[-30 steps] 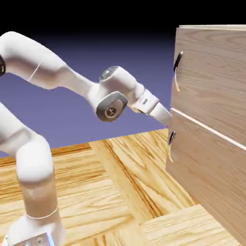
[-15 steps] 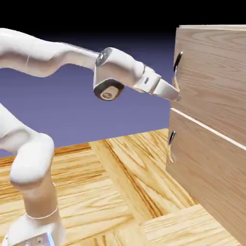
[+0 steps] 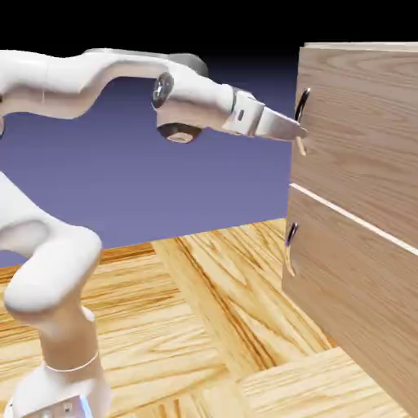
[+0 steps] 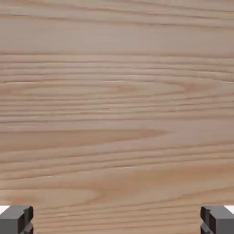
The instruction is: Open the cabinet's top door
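Exterior view shows one cabinet (image 3: 359,220) at the right edge, cut off by the frame on its right and bottom, with two wood-grain panels split by one pale seam (image 3: 351,215). Each panel carries one curved metal handle: the top door (image 3: 367,122) has its handle (image 3: 301,118) near its left edge, and the lower panel (image 3: 359,302) has its own handle (image 3: 291,245) just below the seam. One white arm (image 3: 98,77) reaches level toward the right, its gripper (image 3: 299,135) at the top door's handle; whether it touches the handle is hard to make out, since the fingers overlap it there. Hand view is filled by wood grain alone, with no handle visible. Two grey fingertips (image 4: 16,219) sit at the bottom corners, spread wide apart with nothing between them.
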Controlling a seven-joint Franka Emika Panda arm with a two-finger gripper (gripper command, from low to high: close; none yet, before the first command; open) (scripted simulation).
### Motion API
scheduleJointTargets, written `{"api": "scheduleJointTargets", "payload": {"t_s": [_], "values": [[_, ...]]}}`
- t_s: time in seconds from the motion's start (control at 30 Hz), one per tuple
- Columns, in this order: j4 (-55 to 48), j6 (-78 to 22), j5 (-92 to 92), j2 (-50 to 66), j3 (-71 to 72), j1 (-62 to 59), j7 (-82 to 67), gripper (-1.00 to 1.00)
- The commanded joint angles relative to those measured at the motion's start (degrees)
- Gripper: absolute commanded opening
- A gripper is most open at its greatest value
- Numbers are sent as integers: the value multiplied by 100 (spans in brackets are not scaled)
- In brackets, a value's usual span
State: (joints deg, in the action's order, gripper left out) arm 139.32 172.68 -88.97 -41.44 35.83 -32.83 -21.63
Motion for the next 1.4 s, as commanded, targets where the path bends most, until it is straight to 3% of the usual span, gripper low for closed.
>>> {"api": "scheduleJointTargets", "payload": {"t_s": [0.0,0.97,1.23,1.27,1.37], "values": [[-61,-4,-250,-25,101,-94,-180,0],[-1822,-111,-7477,-738,3012,-2817,-5386,0],[-2700,-158,-7704,-495,3856,-4019,-5530,0],[-2700,-158,-7704,-495,3856,-4019,-5530,-100],[-2411,-302,-7703,-343,3577,-3604,-5752,-100]]}}
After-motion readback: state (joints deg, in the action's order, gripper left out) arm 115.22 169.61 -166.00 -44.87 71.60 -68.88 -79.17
